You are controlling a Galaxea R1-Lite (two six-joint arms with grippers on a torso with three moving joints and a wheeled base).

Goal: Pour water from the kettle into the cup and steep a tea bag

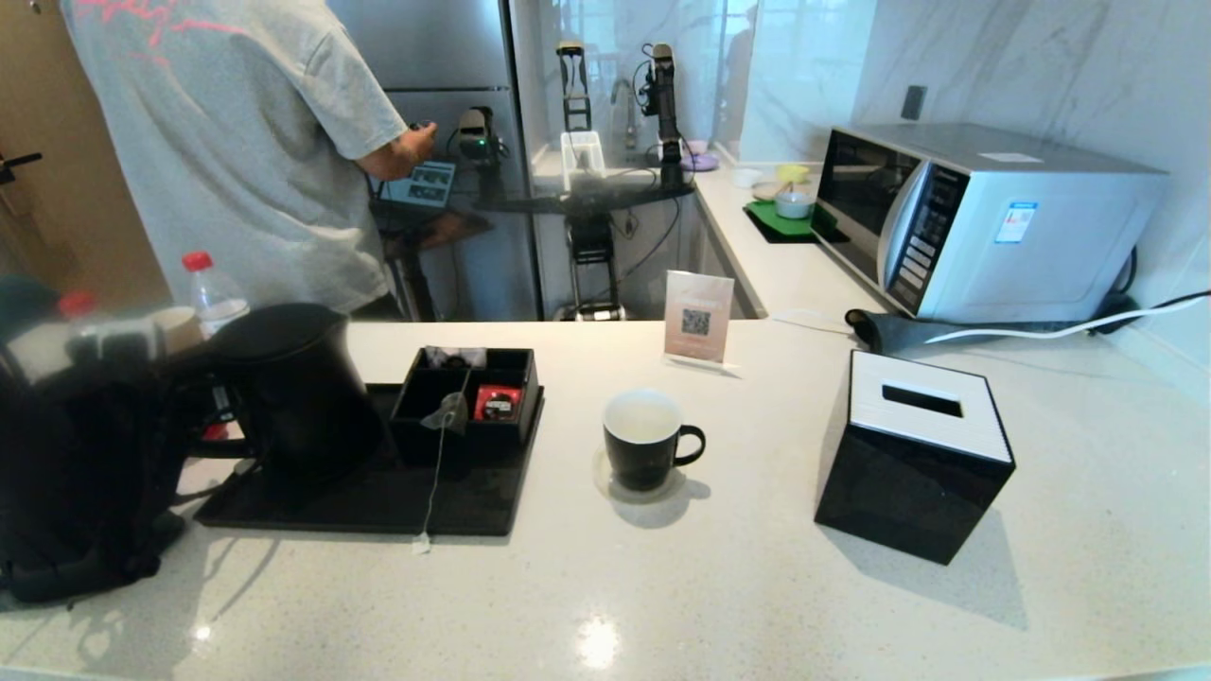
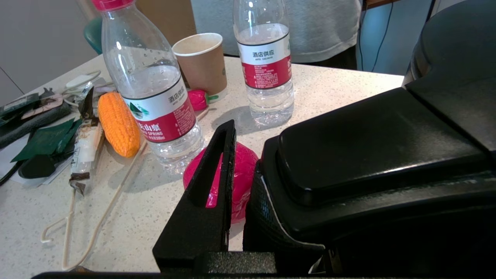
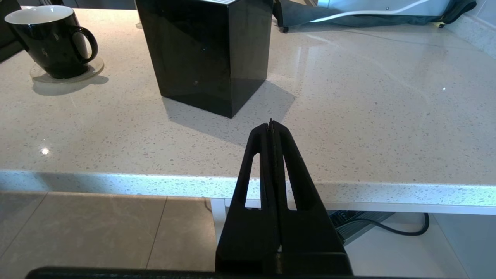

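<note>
The black kettle (image 1: 289, 388) stands upright on a black tray (image 1: 378, 497) at the left. My left gripper (image 1: 203, 421) is at its loop handle (image 2: 368, 155). One finger (image 2: 209, 182) is on this side of the handle and the other is hidden behind it, and the gripper (image 2: 252, 162) is closed on it. The black cup (image 1: 648, 440) (image 3: 50, 38) sits mid-counter on a coaster. I cannot tell whether water is in it. The tea bag (image 1: 447, 412) hangs on the organiser box (image 1: 468, 402), and its string runs down to the tag (image 1: 421, 543). My right gripper (image 3: 271, 124) is shut and empty, off the counter's front edge.
A black tissue box (image 1: 913, 454) stands right of the cup, with a microwave (image 1: 984, 218) behind it. A QR sign (image 1: 698, 317) is behind the cup. Two red-capped bottles (image 2: 155, 89) (image 2: 267, 62), a paper cup (image 2: 201, 64) and a pink object (image 2: 244, 170) crowd the kettle's left. A person (image 1: 236, 142) stands behind.
</note>
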